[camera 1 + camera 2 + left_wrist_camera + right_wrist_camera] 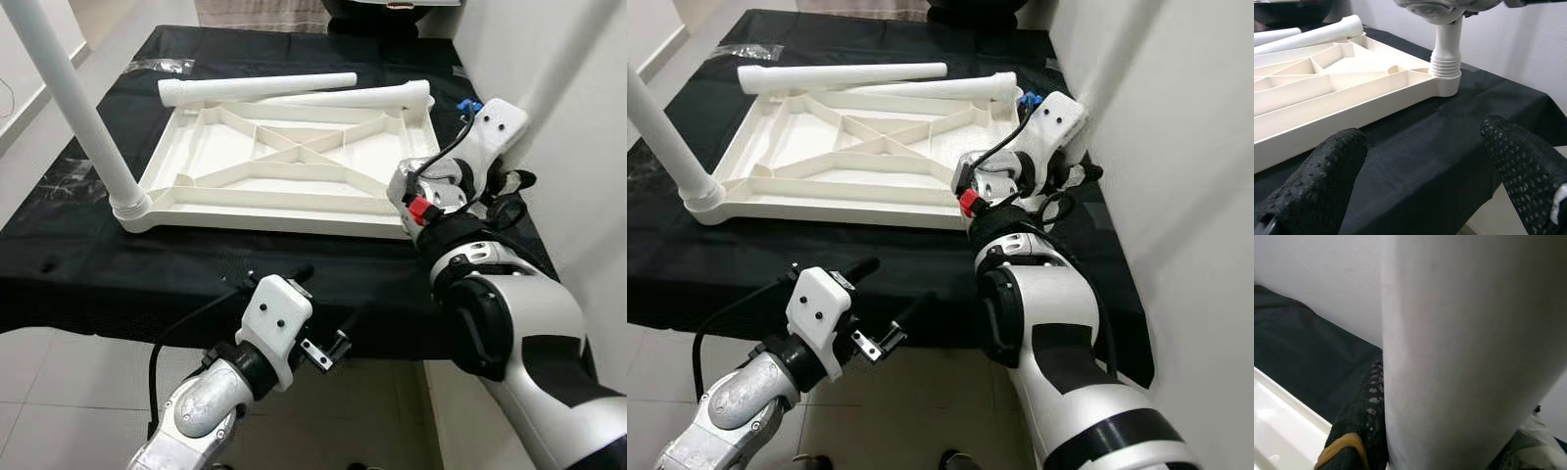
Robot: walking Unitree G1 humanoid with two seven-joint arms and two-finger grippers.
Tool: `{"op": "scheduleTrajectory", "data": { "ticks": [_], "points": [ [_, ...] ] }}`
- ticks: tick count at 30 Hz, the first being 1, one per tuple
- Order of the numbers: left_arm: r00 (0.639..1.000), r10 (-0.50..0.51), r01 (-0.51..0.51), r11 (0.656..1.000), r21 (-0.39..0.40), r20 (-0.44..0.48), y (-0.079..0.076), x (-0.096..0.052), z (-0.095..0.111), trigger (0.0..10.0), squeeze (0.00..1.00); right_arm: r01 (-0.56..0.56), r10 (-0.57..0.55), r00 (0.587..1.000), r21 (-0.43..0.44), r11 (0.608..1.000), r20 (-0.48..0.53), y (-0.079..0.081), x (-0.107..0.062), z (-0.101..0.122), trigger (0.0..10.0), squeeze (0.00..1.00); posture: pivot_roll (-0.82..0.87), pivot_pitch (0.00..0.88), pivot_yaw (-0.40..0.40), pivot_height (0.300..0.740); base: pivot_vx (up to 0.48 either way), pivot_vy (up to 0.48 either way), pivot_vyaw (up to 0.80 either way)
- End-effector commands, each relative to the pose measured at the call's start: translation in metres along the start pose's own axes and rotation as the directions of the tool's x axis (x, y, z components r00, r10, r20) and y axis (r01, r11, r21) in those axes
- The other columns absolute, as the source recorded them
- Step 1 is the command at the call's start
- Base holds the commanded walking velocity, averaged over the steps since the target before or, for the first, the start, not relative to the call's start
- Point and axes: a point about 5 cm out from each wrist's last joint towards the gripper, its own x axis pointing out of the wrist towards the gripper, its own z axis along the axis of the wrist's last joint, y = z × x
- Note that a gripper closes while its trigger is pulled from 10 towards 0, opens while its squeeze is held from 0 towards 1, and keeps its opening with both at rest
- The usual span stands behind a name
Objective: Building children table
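From my seat, the left hand hangs low at the near edge of the black-draped worktop, its two black fingers spread wide with nothing between them, pointing up and across toward the upside-down white plastic tabletop with its ribbed underside. Out beyond that hand to its left, one white round plastic leg already stands in the near-left corner socket, leaning away to the upper left. Farther ahead of the hand, along the far rim of the tabletop, two loose white plastic legs lie on their sides, long axes running left to right, well apart from either hand. Over on the right, the right hand sits just past the tabletop's near-right corner, closed around a fourth white leg whose long axis runs nearly upright, tilting up and to the right; the left wrist view shows its threaded foot seated at that corner socket. I judge this leg is being screwed home, so what matters is keeping its axis square over the socket; the right hand is plainly the nearer one for it.
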Motion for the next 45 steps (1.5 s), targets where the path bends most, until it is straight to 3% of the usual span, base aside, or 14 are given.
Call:
{"op": "scheduleTrajectory", "data": {
  "ticks": [1, 7, 8, 12, 20, 22, 24, 25, 26, 27, 33, 34, 37, 45],
  "points": [
    [1.0, -0.005, 0.005, 1.0, -0.003, -0.014, -0.001, -0.001, -0.004, 10.0, 0.0, -0.019, 0.019, 0.999, 0.01, 1.0, 0.031, 0.002, 0.0, 0.008, 0.0, 0.0, 0.09, 0.202, -0.058, 0.74, 0.0, 0.0, 0.0],
    [1.0, -0.001, 0.001, 1.0, 0.007, -0.017, 0.0, 0.001, -0.006, 10.0, 0.0, -0.249, 0.235, 0.958, 0.068, 0.966, 0.165, 0.019, -0.015, 0.029, 0.0, 0.0, 0.09, 0.196, -0.054, 0.74, 0.0, 0.0, 0.0],
    [1.0, 0.008, -0.007, 1.0, 0.01, -0.013, 0.002, 0.002, -0.005, 10.0, 0.0, -0.374, 0.346, 0.909, 0.089, 0.923, 0.23, 0.027, -0.023, 0.042, 0.0, 0.0, 0.09, 0.19, -0.052, 0.74, 0.0, 0.0, 0.0],
    [1.0, 0.005, -0.005, 1.0, 0.029, -0.01, 0.004, 0.004, -0.005, 10.0, 0.0, -0.496, 0.456, 0.831, 0.054, 0.867, 0.319, 0.032, -0.027, 0.056, 0.0, 0.0, 0.09, 0.184, -0.051, 0.74, 0.0, 0.0, 0.0],
    [1.0, 0.003, -0.002, 0.999, 0.034, -0.005, 0.005, 0.005, -0.006, 10.0, 0.0, -0.608, 0.556, 0.755, 0.055, 0.792, 0.347, 0.032, -0.022, 0.056, 0.0, 0.0, 0.09, 0.176, -0.046, 0.74, 0.0, 0.0, 0.0],
    [1.0, 0.006, -0.006, 0.999, 0.042, 0.002, 0.007, 0.008, -0.005, 10.0, 0.0, -0.687, 0.648, 0.614, -0.1, 0.72, 0.45, 0.03, -0.022, 0.056, 0.0, 0.0, 0.08, 0.167, -0.04, 0.74, 0.0, 0.0, 0.0],
    [1.0, 0.012, -0.012, 0.999, 0.045, 0.003, 0.008, 0.008, -0.005, 10.0, 0.0, -0.692, 0.669, 0.572, -0.159, 0.704, 0.474, 0.028, -0.02, 0.053, 0.0, 0.0, 0.08, 0.167, -0.04, 0.74, 0.0, 0.0, 0.0],
    [1.0, 0.016, -0.016, 0.999, 0.05, 0.004, 0.009, 0.009, -0.005, 10.0, 0.0, -0.643, 0.664, 0.527, -0.261, 0.72, 0.53, 0.021, -0.013, 0.052, 0.0, 0.0, 0.08, 0.167, -0.04, 0.74, 0.0, 0.0, 0.0],
    [1.0, 0.016, -0.016, 0.999, 0.05, 0.004, 0.009, 0.009, -0.005, 10.0, 0.0, -0.643, 0.664, 0.527, -0.261, 0.72, 0.53, 0.021, -0.013, 0.052, 0.0, 0.0, 0.08, 0.167, -0.04, 0.74, 0.0, 0.0, 0.0],
    [1.0, 0.027, -0.027, 0.998, 0.061, 0.002, 0.012, 0.008, -0.006, 10.0, 0.0, -0.517, 0.627, 0.482, -0.379, 0.768, 0.613, 0.006, 0.0, 0.049, 0.0, 0.0, 0.08, 0.164, -0.04, 0.74, 0.0, 0.0, 0.0],
    [0.999, 0.035, -0.035, 0.997, 0.062, 0.001, 0.013, 0.008, -0.006, 10.0, 0.0, -0.434, 0.606, 0.473, -0.43, 0.792, 0.64, -0.003, 0.01, 0.043, 0.0, 0.0, 0.08, 0.168, -0.034, 0.74, 0.0, 0.0, 0.0],
    [0.999, 0.041, -0.041, 0.997, 0.069, -0.001, 0.014, 0.009, -0.006, 10.0, 0.0, -0.429, 0.609, 0.509, -0.435, 0.792, 0.608, -0.006, 0.017, 0.034, 0.0, 0.0, 0.08, 0.171, -0.035, 0.74, 0.0, 0.0, 0.0],
    [0.999, 0.047, -0.047, 0.996, 0.07, 0.0, 0.014, 0.01, -0.005, 10.0, 0.0, -0.471, 0.647, 0.593, -0.445, 0.762, 0.479, -0.007, 0.028, 0.013, 0.0, 0.0, 0.09, 0.196, -0.029, 0.74, 0.0, 0.0, 0.0],
    [0.998, 0.063, -0.065, 0.996, 0.068, 0.024, 0.016, 0.008, 0.008, 10.0, 0.0, -0.612, 0.722, 0.627, -0.389, 0.688, 0.291, 0.001, 0.03, -0.001, 0.0, 0.0, 0.12, 0.295, -0.029, 0.74, 0.0, 0.0, 0.0]
  ]
}}
